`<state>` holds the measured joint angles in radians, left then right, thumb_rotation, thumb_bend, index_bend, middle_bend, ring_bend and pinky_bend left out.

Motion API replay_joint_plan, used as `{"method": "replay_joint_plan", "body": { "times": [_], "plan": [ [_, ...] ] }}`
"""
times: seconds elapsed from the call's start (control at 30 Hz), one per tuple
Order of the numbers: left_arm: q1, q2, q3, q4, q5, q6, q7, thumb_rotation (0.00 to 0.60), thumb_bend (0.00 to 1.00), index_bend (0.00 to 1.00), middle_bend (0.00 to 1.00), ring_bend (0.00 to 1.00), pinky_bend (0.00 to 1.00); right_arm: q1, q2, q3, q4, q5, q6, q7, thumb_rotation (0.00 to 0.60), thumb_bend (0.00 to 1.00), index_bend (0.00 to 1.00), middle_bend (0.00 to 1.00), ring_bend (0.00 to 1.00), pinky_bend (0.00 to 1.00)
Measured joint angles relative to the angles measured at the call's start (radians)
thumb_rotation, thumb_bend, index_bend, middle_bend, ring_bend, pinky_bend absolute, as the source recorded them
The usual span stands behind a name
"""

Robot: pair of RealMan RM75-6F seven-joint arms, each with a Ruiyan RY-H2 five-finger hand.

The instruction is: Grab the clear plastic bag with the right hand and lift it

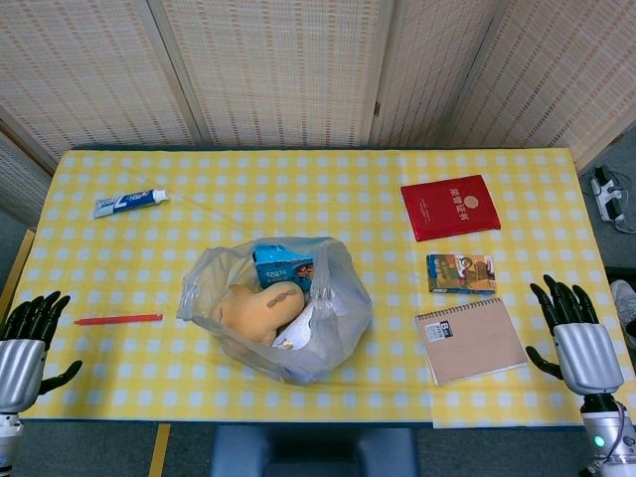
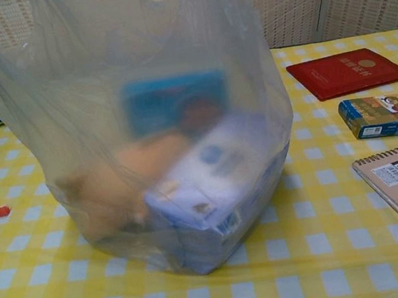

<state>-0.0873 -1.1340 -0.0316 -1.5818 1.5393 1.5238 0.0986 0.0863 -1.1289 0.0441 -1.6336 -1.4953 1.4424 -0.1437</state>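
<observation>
A clear plastic bag [image 1: 283, 308] stands on the yellow checked table [image 1: 318, 189], near the middle of the front edge. It holds a blue box, an orange soft item and a white packet. In the chest view the clear plastic bag [image 2: 143, 127] fills the left and centre of the frame, blurred. My right hand [image 1: 578, 333] hovers at the table's front right corner, fingers spread, holding nothing, well to the right of the bag. My left hand [image 1: 25, 343] hangs at the front left corner, also open and empty. Neither hand shows in the chest view.
A brown spiral notebook [image 1: 470, 341] lies between the bag and my right hand, with a small printed box [image 1: 461, 272] and a red booklet [image 1: 450, 207] behind it. A red pen [image 1: 117, 319] lies front left. A toothpaste tube [image 1: 129, 203] rests at the back left.
</observation>
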Motion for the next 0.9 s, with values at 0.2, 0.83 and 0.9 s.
{"method": "replay_joint_plan", "body": {
  "times": [0.2, 0.83, 0.9],
  "plan": [
    [-0.007, 0.0, -0.003, 0.004, -0.014, -0.022, -0.004, 0.6, 0.22, 0.0, 0.1, 0.09, 0.12, 0.001, 0.001, -0.001, 0.0, 0.006, -0.007, 0.0, 0.6, 0.27, 0.0, 0.0, 0.0, 0.0],
    [-0.019, 0.017, 0.0, -0.014, 0.006, -0.03, -0.05, 0.6, 0.22, 0.0, 0.1, 0.09, 0.12, 0.157, 0.105, -0.048, -0.045, -0.275, -0.071, 0.537, 0.6, 0.27, 0.0, 0.0, 0.0, 0.0],
    [-0.019, 0.019, 0.0, -0.014, 0.004, -0.032, -0.055, 0.6, 0.22, 0.0, 0.1, 0.09, 0.12, 0.206, 0.128, -0.049, -0.061, -0.304, -0.099, 0.613, 0.6, 0.27, 0.0, 0.0, 0.0, 0.0]
  ]
}}
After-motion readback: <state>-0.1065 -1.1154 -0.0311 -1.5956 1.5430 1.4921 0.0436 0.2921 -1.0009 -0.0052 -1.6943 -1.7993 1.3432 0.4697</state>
